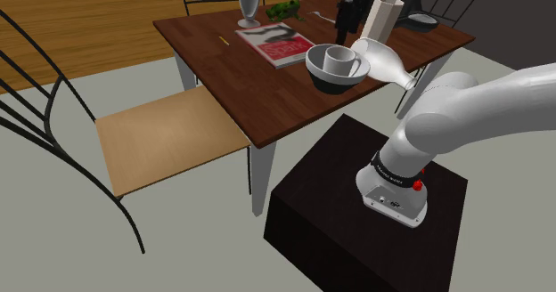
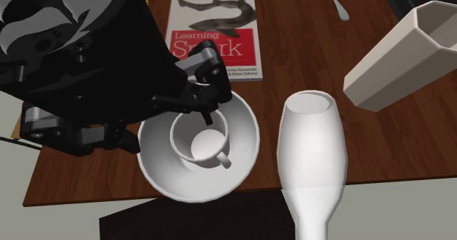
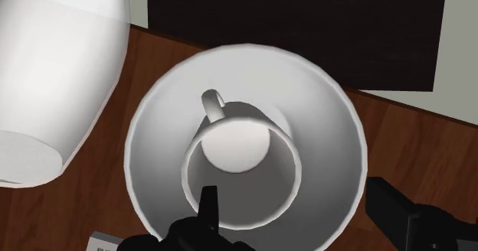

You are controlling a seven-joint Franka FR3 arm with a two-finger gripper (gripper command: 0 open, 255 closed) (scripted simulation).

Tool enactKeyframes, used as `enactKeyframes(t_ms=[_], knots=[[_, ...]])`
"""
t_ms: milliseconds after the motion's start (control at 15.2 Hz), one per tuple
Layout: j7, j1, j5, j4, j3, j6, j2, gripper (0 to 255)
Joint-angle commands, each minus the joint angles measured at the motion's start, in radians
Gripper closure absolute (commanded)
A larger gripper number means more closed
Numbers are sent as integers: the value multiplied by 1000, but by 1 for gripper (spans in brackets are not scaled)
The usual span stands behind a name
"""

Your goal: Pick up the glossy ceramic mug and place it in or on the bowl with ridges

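A glossy white mug (image 1: 340, 60) (image 2: 201, 143) (image 3: 241, 146) stands upright inside a wide white bowl (image 1: 316, 68) (image 2: 157, 176) (image 3: 337, 119) near the table edge by the stand. Its handle points towards the stand. My black gripper (image 1: 343, 32) (image 2: 172, 129) (image 3: 299, 207) hangs just above it, open. One fingertip (image 3: 207, 203) sits over the mug's rim, and the other finger (image 3: 391, 211) stands outside the bowl. Neither clasps the mug.
A tall white bottle (image 2: 311, 151) (image 3: 54, 73) lies close beside the bowl, with a beige faceted vase (image 1: 381, 16) (image 2: 403, 52) behind it. A red and white book (image 1: 276, 43) (image 2: 212, 34) lies farther in. A tan-seated chair (image 1: 165, 143) stands beside the table.
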Motion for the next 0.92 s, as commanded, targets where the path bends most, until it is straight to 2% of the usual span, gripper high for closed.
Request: enactKeyframes(t_ms=[0, 66, 330, 858], knots=[[0, 0, 0, 0, 0, 0, 0, 0], [0, 0, 0, 0, 0, 0, 0, 0], [-2, 5, 10, 145, 11, -114, 31, 0], [-2, 5, 10, 145, 11, -114, 31, 0]])
